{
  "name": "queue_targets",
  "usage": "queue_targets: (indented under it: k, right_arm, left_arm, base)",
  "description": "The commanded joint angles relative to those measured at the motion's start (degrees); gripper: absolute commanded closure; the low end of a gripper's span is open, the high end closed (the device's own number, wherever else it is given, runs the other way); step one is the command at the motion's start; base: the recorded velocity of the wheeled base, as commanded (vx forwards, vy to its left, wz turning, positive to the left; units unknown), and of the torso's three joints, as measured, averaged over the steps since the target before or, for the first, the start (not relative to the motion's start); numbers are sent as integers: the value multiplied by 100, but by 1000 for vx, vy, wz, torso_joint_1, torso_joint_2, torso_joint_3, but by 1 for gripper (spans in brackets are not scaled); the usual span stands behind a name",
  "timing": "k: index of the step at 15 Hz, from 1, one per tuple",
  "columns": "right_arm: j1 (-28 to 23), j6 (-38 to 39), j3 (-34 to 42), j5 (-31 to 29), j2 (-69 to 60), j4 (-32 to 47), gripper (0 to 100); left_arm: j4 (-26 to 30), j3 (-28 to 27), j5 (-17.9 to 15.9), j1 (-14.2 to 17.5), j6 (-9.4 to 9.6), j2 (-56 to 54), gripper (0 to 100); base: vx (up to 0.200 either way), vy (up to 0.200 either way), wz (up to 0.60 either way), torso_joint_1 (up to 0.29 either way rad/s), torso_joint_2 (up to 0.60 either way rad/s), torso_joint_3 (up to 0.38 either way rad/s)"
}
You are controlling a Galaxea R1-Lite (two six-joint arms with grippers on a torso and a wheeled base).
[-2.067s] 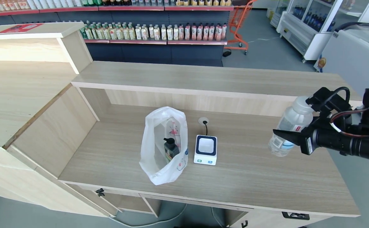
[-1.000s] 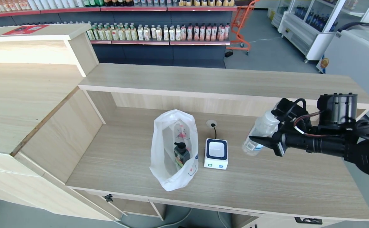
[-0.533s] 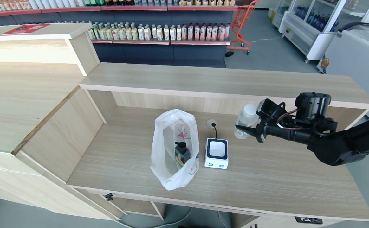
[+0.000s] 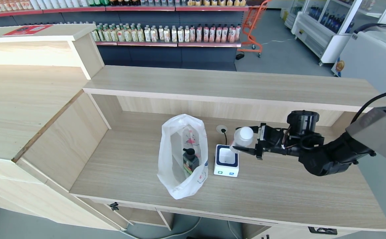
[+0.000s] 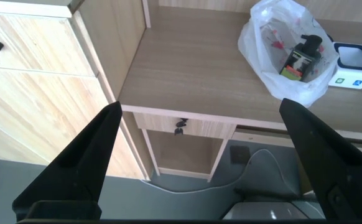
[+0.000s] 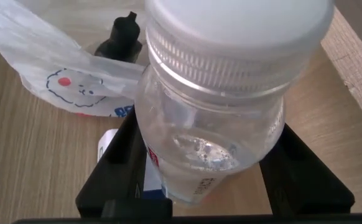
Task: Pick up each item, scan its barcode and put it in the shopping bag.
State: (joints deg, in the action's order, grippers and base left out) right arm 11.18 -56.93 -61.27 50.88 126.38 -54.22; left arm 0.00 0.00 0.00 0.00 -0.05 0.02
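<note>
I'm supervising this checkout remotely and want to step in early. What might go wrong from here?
1. The right gripper holds the water bottle above the scanner. Whether its barcode faces the scanner window is unclear, so the scan may miss.
2. The shopping bag is limp, and a pump bottle already stands inside. Lowering the water bottle in may snag the rim or tip the bag.
</note>
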Motion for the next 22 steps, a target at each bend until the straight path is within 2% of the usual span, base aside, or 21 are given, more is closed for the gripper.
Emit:
queue_targets:
  k: [1, 8, 22]
  right_arm:
    - [-63, -231, -219, 203, 335, 8, 100]
    - [-160, -952, -895, 633, 915, 8, 100]
    - [42, -1119, -1370, 651, 1354, 35, 100]
  left_arm:
    - [0, 0, 0, 0, -4, -2, 0]
    - [0, 0, 0, 0, -4, -2, 0]
    - [0, 0, 0, 0, -4, -2, 0]
  base:
    - [0, 0, 0, 0, 0, 0]
    - [0, 0, 0, 0, 0, 0]
    - [0, 0, 0, 0, 0, 0]
